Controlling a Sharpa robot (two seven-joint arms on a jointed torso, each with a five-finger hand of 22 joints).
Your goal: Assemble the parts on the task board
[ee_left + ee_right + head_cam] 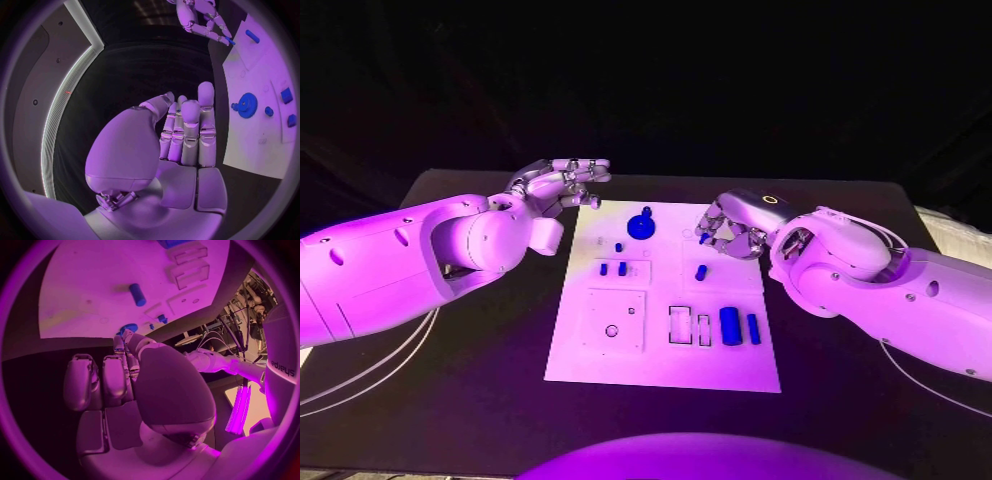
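Observation:
The white task board [661, 345] lies in the middle of the black table. A blue gear [640, 224] [246, 105] stands near its far edge. Small blue pieces [612, 268] sit left of the middle, a short peg [701, 271] [137, 294] to their right, and two blue cylinders [740, 324] at the near right. My right hand [730, 228] [119, 375] hovers over the board's far right edge, fingers curled, pinching a small blue part [704, 238] [128, 328] at its fingertips. My left hand [567, 183] [184, 135] floats past the far left corner with fingers stretched out, holding nothing.
Several hollow sockets [615, 320] and slots [681, 325] are cut into the near half of the board. Bare black table [473, 400] surrounds the board on all sides. White cables [358, 375] trail under my left arm.

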